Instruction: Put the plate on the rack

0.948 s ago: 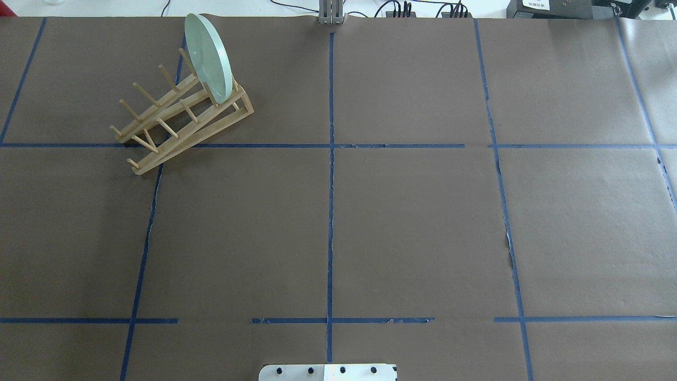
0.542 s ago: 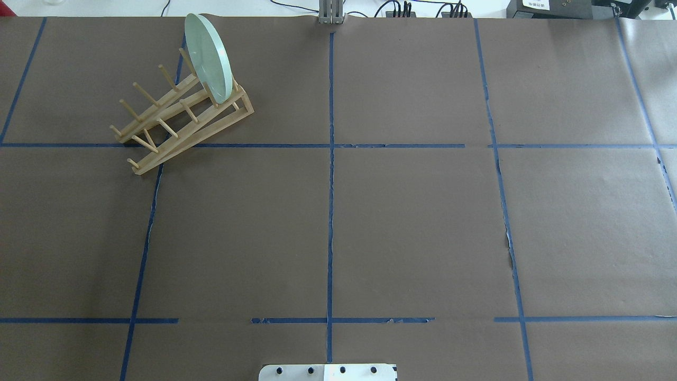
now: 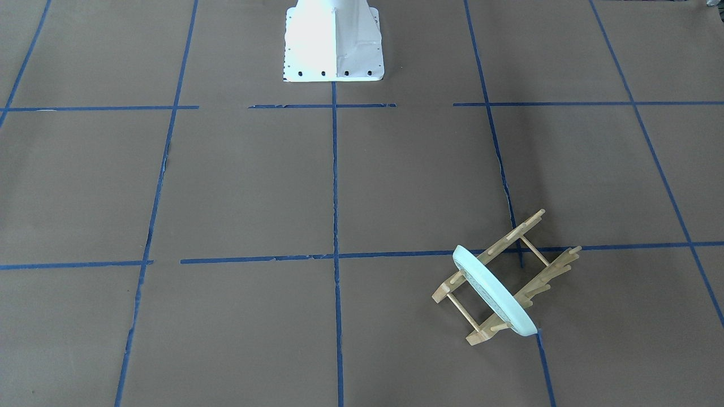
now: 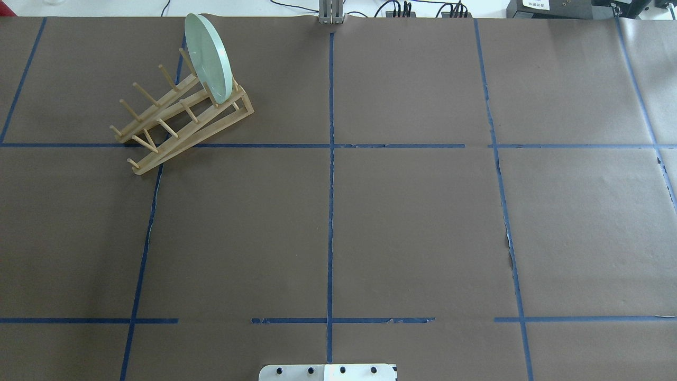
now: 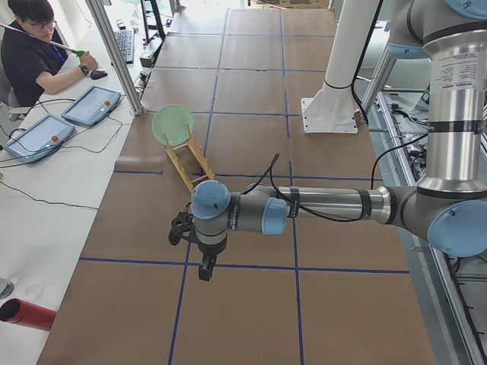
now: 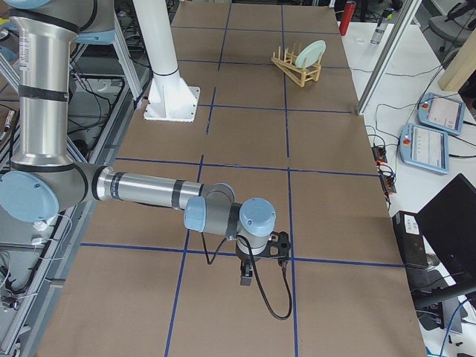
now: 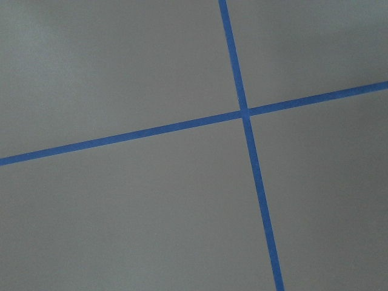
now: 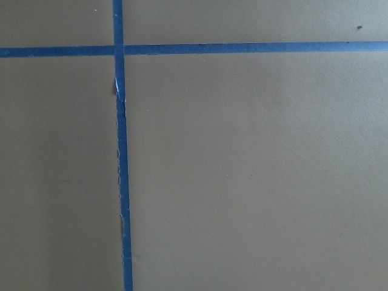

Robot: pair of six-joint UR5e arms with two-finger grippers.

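Note:
The pale mint-green plate (image 4: 209, 58) stands on edge between the pegs at the far end of the light-wood rack (image 4: 174, 119), at the table's far left. Both show in the front view, the top view and both side views. My left gripper (image 5: 205, 268) hangs over the table well away from the rack; it shows only in the left side view, so I cannot tell its state. My right gripper (image 6: 248, 277) shows only in the right side view, over the table's other end; I cannot tell its state. Both wrist views show only brown paper and blue tape.
The robot's white base (image 3: 334, 39) stands at the table's near middle edge. An aluminium post (image 4: 330, 13) rises at the far edge. An operator (image 5: 34, 53) sits beyond the table with tablets (image 5: 34, 137). A red cylinder (image 5: 27, 314) lies off the table.

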